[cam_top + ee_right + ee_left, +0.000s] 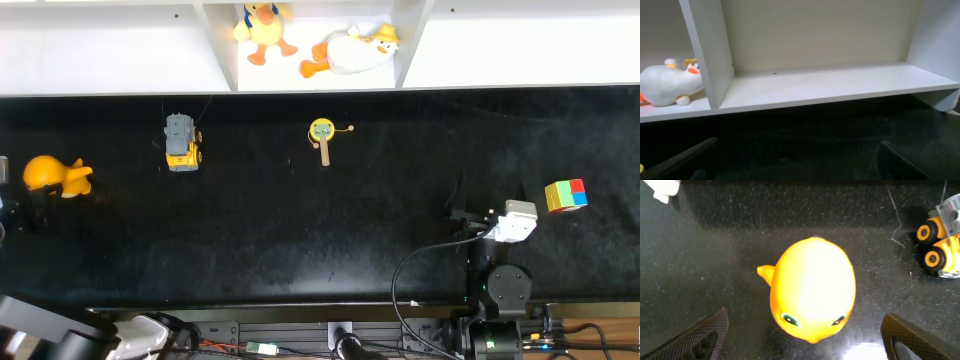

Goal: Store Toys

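My left gripper (802, 316), spread open, hovers near the orange duck toy (812, 285) at the far left of the black desk (300, 240), the toy's body lying lengthwise ahead of the fingers (705, 335), so I judge this arm nearer, while my right gripper (799, 142) hangs open facing the white shelf (830, 85).

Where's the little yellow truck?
In the top view, the truck sits on the table, left side, near the white shelf, between the orange duck and the rattle.
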